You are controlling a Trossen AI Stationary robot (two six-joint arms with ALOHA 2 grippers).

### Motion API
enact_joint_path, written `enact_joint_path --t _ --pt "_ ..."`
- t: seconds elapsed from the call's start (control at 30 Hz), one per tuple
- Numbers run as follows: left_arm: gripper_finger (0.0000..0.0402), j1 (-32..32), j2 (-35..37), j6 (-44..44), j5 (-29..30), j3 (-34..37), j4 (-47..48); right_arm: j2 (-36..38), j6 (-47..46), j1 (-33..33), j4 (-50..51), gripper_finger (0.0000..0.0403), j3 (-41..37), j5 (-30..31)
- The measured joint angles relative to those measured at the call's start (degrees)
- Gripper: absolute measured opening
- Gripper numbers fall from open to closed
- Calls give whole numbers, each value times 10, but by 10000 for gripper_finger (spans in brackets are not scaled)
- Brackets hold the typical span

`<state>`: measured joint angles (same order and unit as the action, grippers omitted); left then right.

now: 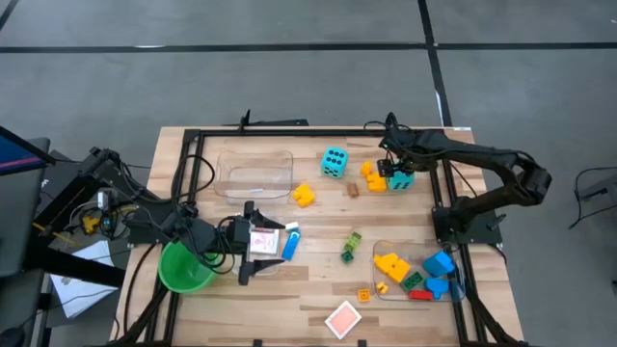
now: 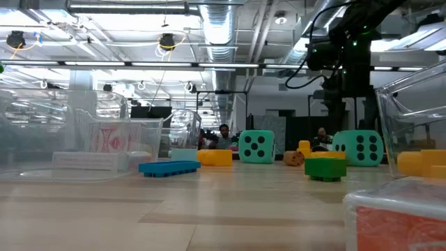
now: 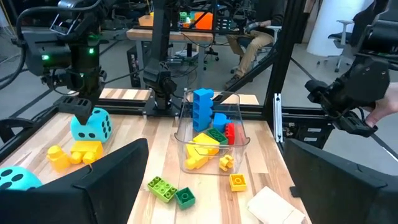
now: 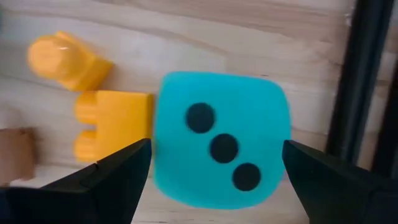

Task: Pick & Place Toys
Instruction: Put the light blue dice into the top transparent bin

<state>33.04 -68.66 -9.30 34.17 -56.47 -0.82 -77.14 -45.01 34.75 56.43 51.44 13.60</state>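
A cyan die (image 4: 221,146) rests on the table at the far right, three dots up, beside yellow bricks (image 4: 112,124). My right gripper (image 1: 395,170) points down over it, open, one finger on either side of the die; I see no touch. A second cyan die (image 1: 334,161) sits farther left. My left gripper (image 1: 260,241) hovers open and level over the near left, holding nothing. Below it a shallow clear bin (image 2: 104,150) holds red-and-white cards. A blue brick (image 1: 290,243) lies beside it.
A clear bin (image 1: 415,270) at the near right holds several bricks. Loose on the table lie a yellow brick (image 1: 304,195), green bricks (image 1: 351,247), a small orange brick (image 1: 363,295) and a card (image 1: 343,318). A green cup (image 1: 183,268) stands near left, another clear bin (image 1: 255,173) far left.
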Motion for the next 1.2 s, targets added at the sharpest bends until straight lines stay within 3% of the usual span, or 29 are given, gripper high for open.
enact_joint_path --t 0.2,0.37,0.73,1.2 --pt "369 0 0 -12 0 0 0 7 1 -16 -17 353 0 9" --pt "369 0 0 -13 0 0 0 49 -44 -45 -3 353 -10 94" --pt "369 0 0 -17 0 0 2 173 -142 -105 -210 353 -198 140" --pt "369 0 0 -12 1 0 -2 224 -148 -160 -228 353 -208 221"
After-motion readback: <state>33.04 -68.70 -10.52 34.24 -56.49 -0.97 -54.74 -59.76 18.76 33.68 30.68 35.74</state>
